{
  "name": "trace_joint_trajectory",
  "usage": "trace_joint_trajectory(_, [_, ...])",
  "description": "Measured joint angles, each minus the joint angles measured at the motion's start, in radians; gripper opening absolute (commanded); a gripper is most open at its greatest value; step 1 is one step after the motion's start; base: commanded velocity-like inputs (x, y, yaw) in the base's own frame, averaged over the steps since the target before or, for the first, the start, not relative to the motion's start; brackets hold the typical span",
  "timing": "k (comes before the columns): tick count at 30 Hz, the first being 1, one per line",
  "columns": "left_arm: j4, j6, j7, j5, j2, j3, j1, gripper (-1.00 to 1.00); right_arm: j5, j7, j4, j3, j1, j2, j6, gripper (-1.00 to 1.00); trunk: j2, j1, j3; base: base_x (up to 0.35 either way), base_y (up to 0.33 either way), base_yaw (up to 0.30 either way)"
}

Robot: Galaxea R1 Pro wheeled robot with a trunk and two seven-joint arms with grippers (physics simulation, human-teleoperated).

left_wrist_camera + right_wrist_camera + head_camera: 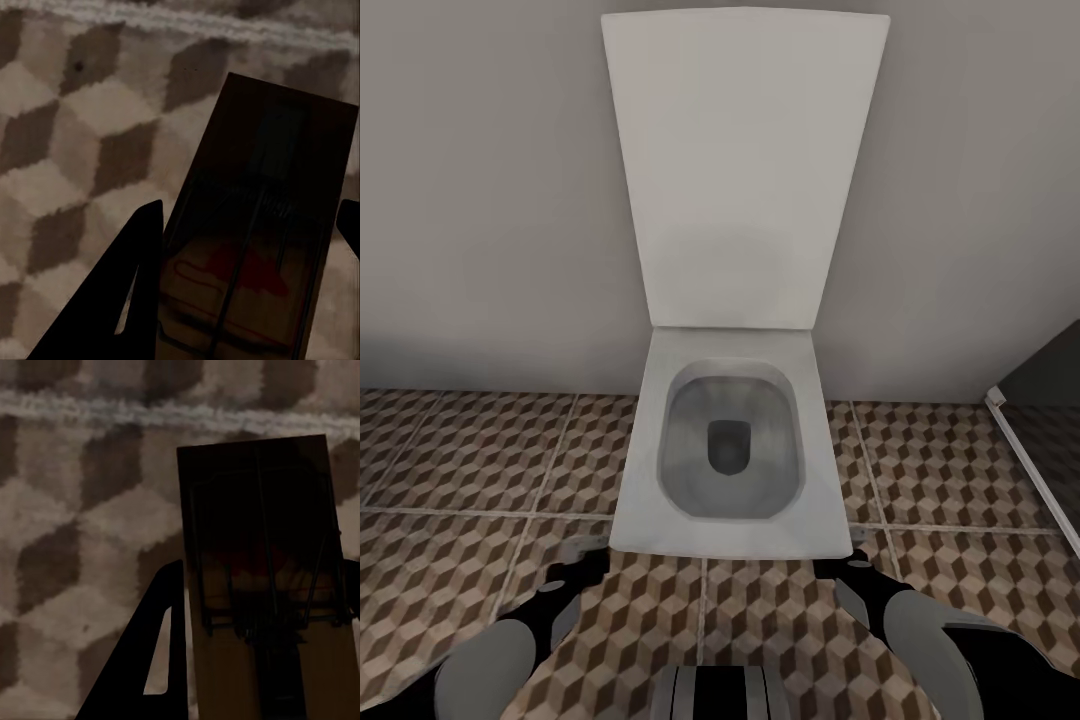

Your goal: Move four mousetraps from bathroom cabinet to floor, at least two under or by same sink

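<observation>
In the left wrist view a dark wooden mousetrap (259,217) with a wire bar and a red mark sits between the fingers of my left gripper (247,255), which is shut on it above the bathroom floor (67,135). The right wrist view shows a second mousetrap (259,547) held the same way by my right gripper (259,615) over the cube-patterned tiles (75,510). In the head view both arms hang low, the left gripper (575,562) and right gripper (855,565) just in front of the toilet's rim. The cabinet and the sink are out of view.
A white toilet (660,440) with its lid (745,160) raised stands straight ahead against a grey wall. Patterned floor tiles (470,450) spread to both sides. At the right, a white threshold strip (1032,470) borders a dark opening.
</observation>
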Motion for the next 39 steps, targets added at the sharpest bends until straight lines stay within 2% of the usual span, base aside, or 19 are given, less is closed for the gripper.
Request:
trace_joint_trajectory(5, [0.000,0.001,0.004,-0.001,-0.012,-0.001,0.000,-1.00,0.000,0.000,0.000,0.000,0.000,0.000,0.000,-1.00,0.000,0.000,0.000,0.000,0.000,0.000])
trace_joint_trajectory(16, [-0.001,0.000,0.006,-0.001,-0.015,-0.001,0.000,-1.00,0.000,0.000,0.000,0.000,0.000,0.000,0.000,-1.00,0.000,0.000,0.000,0.000,0.000,0.000])
trace_joint_trajectory(24, [-0.001,-0.001,0.004,0.000,-0.016,-0.001,0.000,-1.00,0.000,0.000,-0.001,0.000,0.000,0.000,0.000,-1.00,-0.002,0.004,-0.031,0.000,0.000,0.000])
trace_joint_trajectory(39, [-0.004,-0.001,0.007,-0.001,-0.013,-0.004,0.000,-1.00,0.000,-0.001,-0.005,0.000,0.000,0.000,-0.002,-1.00,-0.002,0.004,-0.031,0.000,0.000,0.000])
